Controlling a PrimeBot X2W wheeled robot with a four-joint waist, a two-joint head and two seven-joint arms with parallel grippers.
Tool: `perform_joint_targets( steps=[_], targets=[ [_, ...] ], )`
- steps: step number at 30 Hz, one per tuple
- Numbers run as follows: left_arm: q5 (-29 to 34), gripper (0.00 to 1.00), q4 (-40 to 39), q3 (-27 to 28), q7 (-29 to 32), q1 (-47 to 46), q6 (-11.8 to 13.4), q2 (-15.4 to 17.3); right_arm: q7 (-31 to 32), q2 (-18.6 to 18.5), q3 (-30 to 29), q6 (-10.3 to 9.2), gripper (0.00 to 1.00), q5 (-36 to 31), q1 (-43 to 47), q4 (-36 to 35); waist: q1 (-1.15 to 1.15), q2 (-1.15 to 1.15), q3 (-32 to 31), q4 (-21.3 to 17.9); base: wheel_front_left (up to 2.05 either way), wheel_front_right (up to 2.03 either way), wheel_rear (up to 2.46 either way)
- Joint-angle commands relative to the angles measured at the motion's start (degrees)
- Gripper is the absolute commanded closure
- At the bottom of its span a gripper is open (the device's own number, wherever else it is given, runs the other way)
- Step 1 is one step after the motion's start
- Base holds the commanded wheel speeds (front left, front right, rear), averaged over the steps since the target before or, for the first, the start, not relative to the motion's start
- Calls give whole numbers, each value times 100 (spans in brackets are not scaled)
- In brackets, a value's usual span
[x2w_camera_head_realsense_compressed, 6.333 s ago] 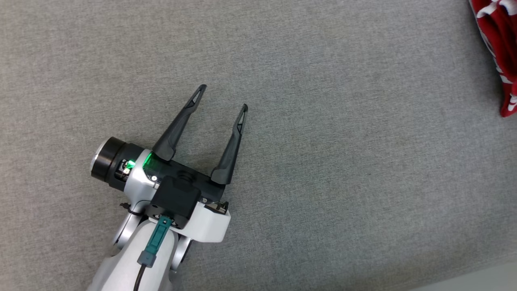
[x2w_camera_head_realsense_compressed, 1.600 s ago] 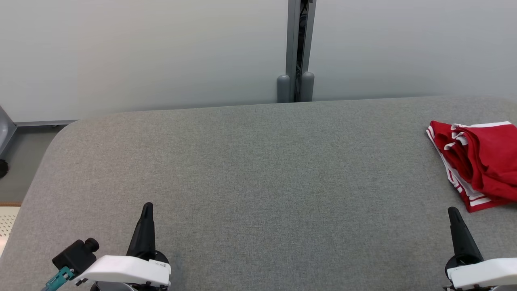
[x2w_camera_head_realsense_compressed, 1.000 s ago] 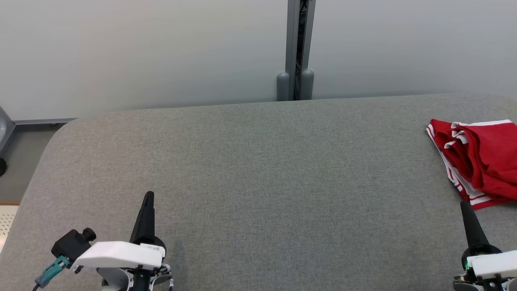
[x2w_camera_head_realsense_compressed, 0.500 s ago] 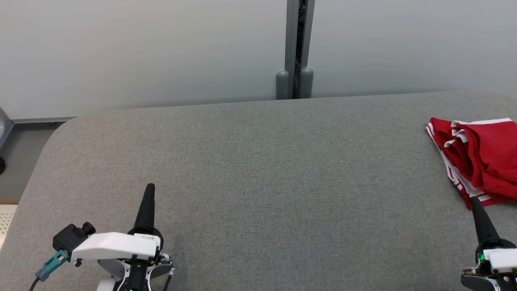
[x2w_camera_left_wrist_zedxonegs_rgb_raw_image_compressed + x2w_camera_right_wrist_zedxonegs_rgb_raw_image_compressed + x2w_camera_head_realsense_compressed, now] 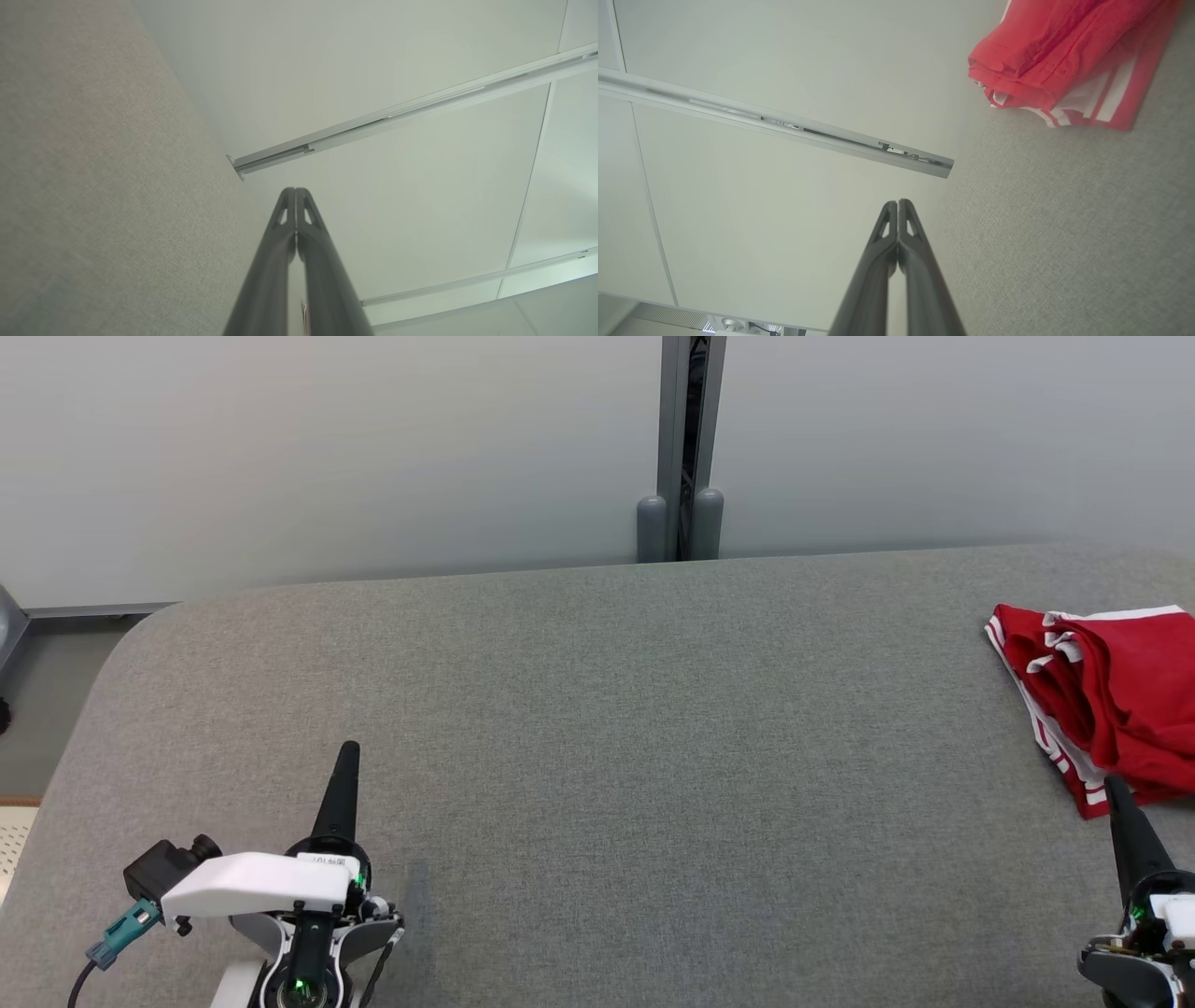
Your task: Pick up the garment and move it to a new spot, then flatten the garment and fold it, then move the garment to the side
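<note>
Plainly, the garment (image 5: 1111,709) lay at the right edge of the grey fabric-covered table (image 5: 597,756), about midway between its near and far edges, and the picture's border cut off its right part. It was red cloth with white stripes along its hems, gathered into a loose bundle. Several rounded folds were stacked at its left end, and a flatter striped layer spread beneath them toward the near side. Nothing held it.

Just beside its near corner stood the right gripper (image 5: 1113,784), its two dark fingers pressed together into a single point and pinching nothing. In the head view that point overlapped the garment's near hem. In the right wrist view, bare grey fabric showed between the tips and the red bundle.

Well apart, near the table's near left corner, the left gripper (image 5: 347,751) pointed toward the far edge. Its fingers were likewise pressed together and empty over bare fabric.

Beyond the table's far edge rose a pale wall (image 5: 327,457), split by a grey upright post (image 5: 680,448).
</note>
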Motion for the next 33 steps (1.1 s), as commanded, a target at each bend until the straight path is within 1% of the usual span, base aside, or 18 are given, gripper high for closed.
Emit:
perform_joint_targets(
  steps=[1,33],
  targets=[
    [-157,100,15,-4,25,-176,-48,26,62,-15,-69,0,100,146,-80,6,0,0,3,-1,0,0,0],
    [-1546,100,381,-55,228,-594,-221,31,566,26,-537,0,100,1333,-348,188,0,0,74,-22,0,0,0]
  ],
)
